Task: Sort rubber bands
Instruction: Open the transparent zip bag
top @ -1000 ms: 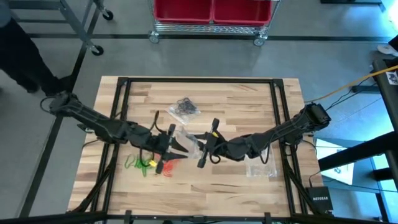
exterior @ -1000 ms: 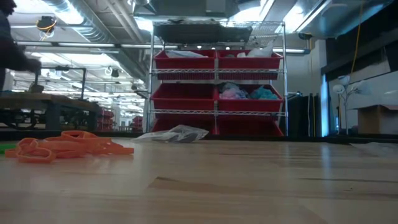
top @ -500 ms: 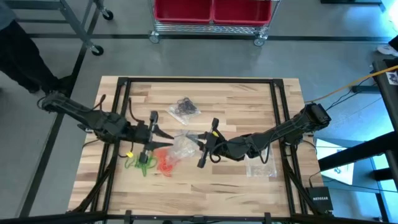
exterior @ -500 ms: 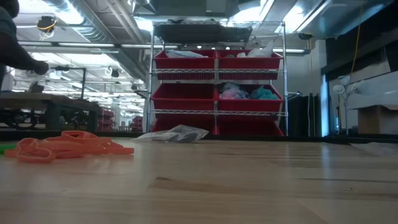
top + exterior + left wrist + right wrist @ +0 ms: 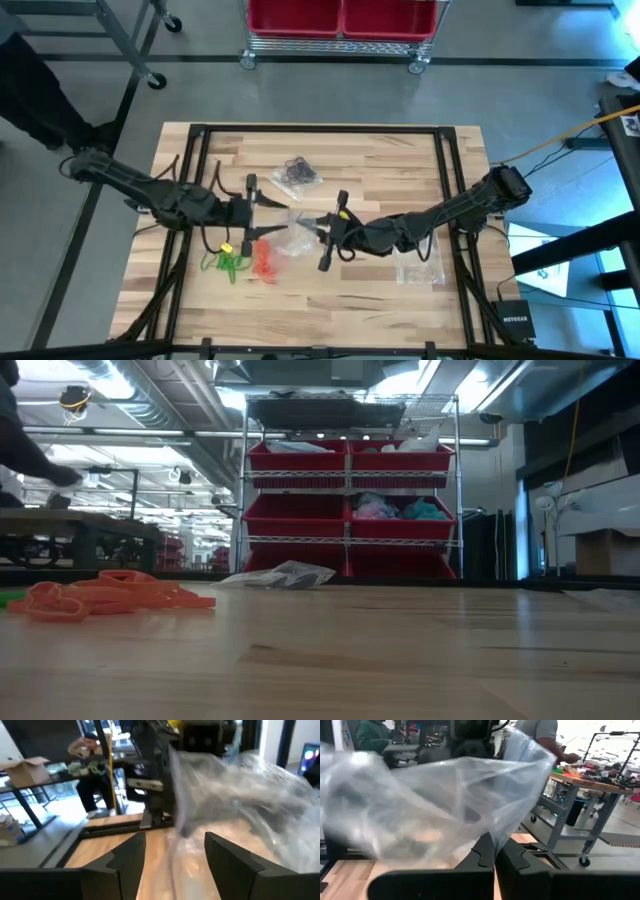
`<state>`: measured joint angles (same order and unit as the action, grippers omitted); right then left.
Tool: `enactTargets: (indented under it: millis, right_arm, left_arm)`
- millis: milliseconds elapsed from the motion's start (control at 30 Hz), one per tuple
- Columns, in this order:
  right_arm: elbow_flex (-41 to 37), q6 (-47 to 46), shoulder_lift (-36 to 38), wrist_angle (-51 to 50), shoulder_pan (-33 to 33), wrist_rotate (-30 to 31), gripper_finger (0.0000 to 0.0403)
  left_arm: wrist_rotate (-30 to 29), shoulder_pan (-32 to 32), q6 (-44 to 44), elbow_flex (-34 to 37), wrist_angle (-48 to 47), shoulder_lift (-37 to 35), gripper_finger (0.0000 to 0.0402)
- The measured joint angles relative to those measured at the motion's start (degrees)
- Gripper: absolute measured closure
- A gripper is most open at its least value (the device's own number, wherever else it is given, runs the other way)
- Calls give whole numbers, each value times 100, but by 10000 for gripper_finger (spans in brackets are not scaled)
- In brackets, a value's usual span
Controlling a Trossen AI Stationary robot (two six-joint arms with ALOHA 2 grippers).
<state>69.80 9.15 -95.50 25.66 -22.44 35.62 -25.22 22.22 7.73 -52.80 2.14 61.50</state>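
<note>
Orange-red rubber bands (image 5: 263, 262) (image 5: 100, 596) lie in a heap on the table, with green ones (image 5: 225, 265) just left of them. Black ones sit inside a clear bag (image 5: 297, 176) (image 5: 281, 574) that lies flat farther back. Another clear bag (image 5: 293, 234) (image 5: 430, 795) (image 5: 240, 785) is held up at mid-table by my right gripper (image 5: 320, 229) (image 5: 495, 854), which is shut on it. My left gripper (image 5: 272, 218) (image 5: 175, 856) is open, level, and faces this bag from the left. My right gripper pinches the clear bag's edge (image 5: 490, 831) between its two fingers, coming level from the table's right. The bag billows out ahead of the fingers, slack and crumpled; no part of it shows on the tabletop in the low view. My left gripper: blurred plastic shows between its fingers (image 5: 127, 860); whether they touch the bag I cannot tell.
A further clear bag (image 5: 418, 266) lies flat on the table's right part, under my right arm. Black frame bars (image 5: 200, 160) run along the table's sides. Behind the table stands a wire shelf with red bins (image 5: 348, 500). A person (image 5: 30, 90) stands off the far left corner.
My left gripper has drawn back from the bag toward the table's left edge, risen a little and rolled, and its fingers now stand wider apart. The bag stays in my right gripper. The orange-red heap, earlier partly under the left gripper, now lies uncovered.
</note>
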Motion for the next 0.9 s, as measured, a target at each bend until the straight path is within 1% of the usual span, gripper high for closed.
enactTargets:
  millis: [100,267,433,500,567,667,900]
  right_arm:
    - [0,0,0,-6,0,-27,403]
    - [0,4,0,-8,0,-122,403]
    - [0,9,0,-14,0,-759,403]
    - [0,9,0,-17,-3,-849,403]
    - [0,9,0,-18,-4,-943,403]
    - [0,11,0,-18,-2,-979,403]
    - [0,13,0,-16,37,-975,403]
  left_arm:
    - [-1,2,-5,-2,-25,-153,204]
    - [19,-41,-20,-2,-250,-172,204]
    - [40,-94,-22,-2,-392,-138,204]
    - [55,-94,-22,-1,-335,-140,204]
    - [188,-96,-22,0,-296,-140,204]
    - [412,-90,-79,0,-274,-140,204]
    - [583,-90,-286,-2,-271,-131,204]
